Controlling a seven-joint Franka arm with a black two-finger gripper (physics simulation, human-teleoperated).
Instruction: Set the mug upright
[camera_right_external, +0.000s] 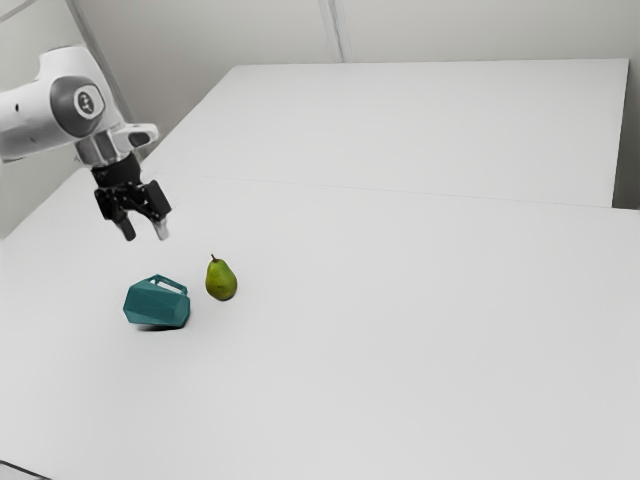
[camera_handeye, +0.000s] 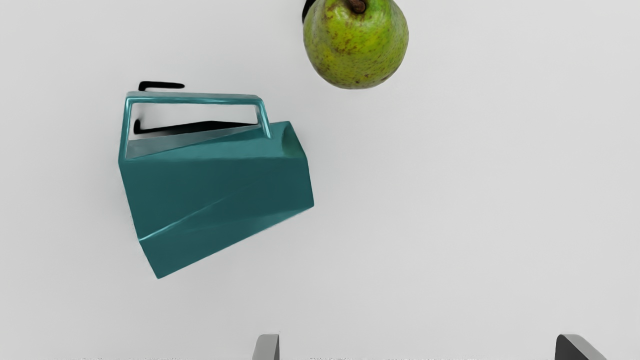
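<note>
The arm (camera_right_external: 45, 115) comes in from the exterior view's left, its white, smoothly rounded shell bending down at the wrist to a black hand. The pincer (camera_right_external: 146, 236) hangs above the surface (camera_right_external: 400, 370), pointing downward at a slight slant. It is wide, with nothing between its fingers (camera_handeye: 267, 348); their tips look grey and blunt in the wrist view, one showing a dark face.

Beneath the pincer and off to one side of it, well apart from both tips, the mug (camera_handeye: 215, 195) lies on its side on the surface. It is teal with a soft sheen, its body cut into flat, angular facets with crisp creases that catch pale lines of light. The handle (camera_handeye: 192, 98) is a thin, squared loop, set along the side away from the fingers, with black shadow on the surface beside it.

Farther from the fingers than the mug, a pear (camera_handeye: 356, 47) rests on the surface near the handle side, not touching the mug. Its skin is green, speckled with brown, rounded below, with a short brown stem. In the exterior view it is to the right of the mug.

The surface is matte and near white, crossed by a faint line farther back. Behind it stands a pale grey wall (camera_right_external: 480, 28) with a narrow upright seam.
</note>
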